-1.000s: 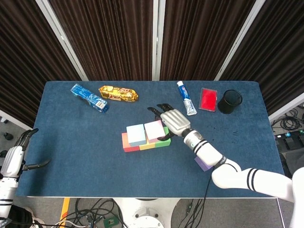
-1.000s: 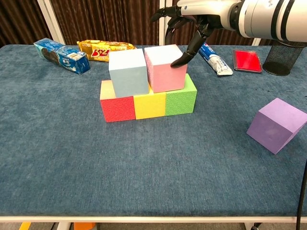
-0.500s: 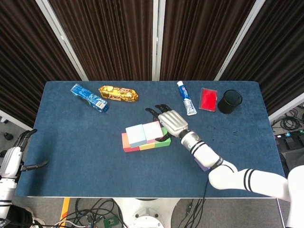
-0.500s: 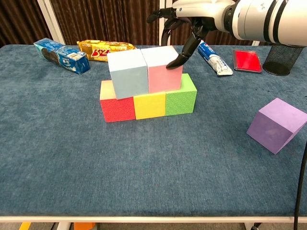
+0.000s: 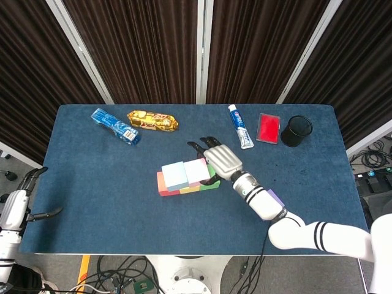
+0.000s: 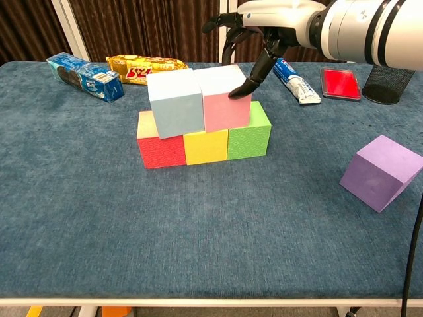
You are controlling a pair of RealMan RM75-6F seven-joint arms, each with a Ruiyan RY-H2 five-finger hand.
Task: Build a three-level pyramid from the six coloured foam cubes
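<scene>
Stack: three cubes form the bottom row near the table's centre, red cube (image 6: 162, 149), yellow cube (image 6: 206, 146) and green cube (image 6: 249, 135), touching side by side; on them sit two, the light blue cube (image 6: 175, 103) and the pink cube (image 6: 224, 98), also touching.
Sixth cube: the purple cube (image 6: 381, 173) lies alone on the cloth at about 4 o'clock from the stack, well apart, flat on a face but turned at an angle in the chest view.
Cube count: six, five stacked in two levels, one loose.
Right hand: the right hand (image 5: 221, 162) hangs over the pink cube's 3 o'clock side, fingers spread and curved down; one dark fingertip (image 6: 238, 93) touches the pink cube's upper right edge. It grips nothing.
Left hand: the left hand (image 5: 17, 205) is off the table's 8 o'clock corner, fingers apart, holding nothing.
Head view only: the left hand; the right forearm covering most of the purple cube.
Chest view only: the fingertip's contact, the purple cube's turned angle, the cubes' front faces.
Table: blue cloth table (image 5: 92, 177).
Far edge, one each: blue biscuit pack (image 5: 115, 126) at 10 o'clock, gold snack pack (image 5: 152, 120) beside it, toothpaste tube (image 5: 241, 125) at 1 o'clock, red card (image 5: 268, 128), black mesh cup (image 5: 296, 130) at 2 o'clock.
</scene>
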